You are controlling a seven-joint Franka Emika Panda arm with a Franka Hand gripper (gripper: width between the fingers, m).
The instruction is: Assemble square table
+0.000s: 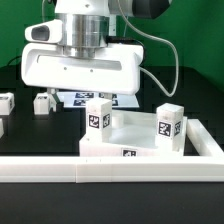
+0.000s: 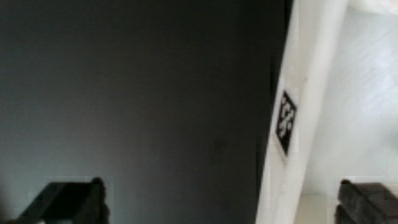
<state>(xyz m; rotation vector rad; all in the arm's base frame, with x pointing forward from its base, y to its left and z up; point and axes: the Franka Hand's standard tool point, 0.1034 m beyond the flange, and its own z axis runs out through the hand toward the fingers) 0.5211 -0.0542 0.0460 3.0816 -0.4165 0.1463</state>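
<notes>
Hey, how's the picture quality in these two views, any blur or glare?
Exterior view: evenly lit, fairly sharp, though the white square table loses detail against the border rail. Wrist view: dim and soft; the tag on the white edge is blurred, and the dark fingers blend into the black tabletop.

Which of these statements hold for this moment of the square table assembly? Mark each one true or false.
1. The gripper is open and holds nothing. True.
2. Two legs stand upright on the square table. True.
3. Every leg is already on the slab. False: two loose legs lie on the dark table at the exterior view's left.
4. The square table sits out in the open, far from any edging. False: it lies in the corner of the border rail, toward the exterior view's right.
</notes>
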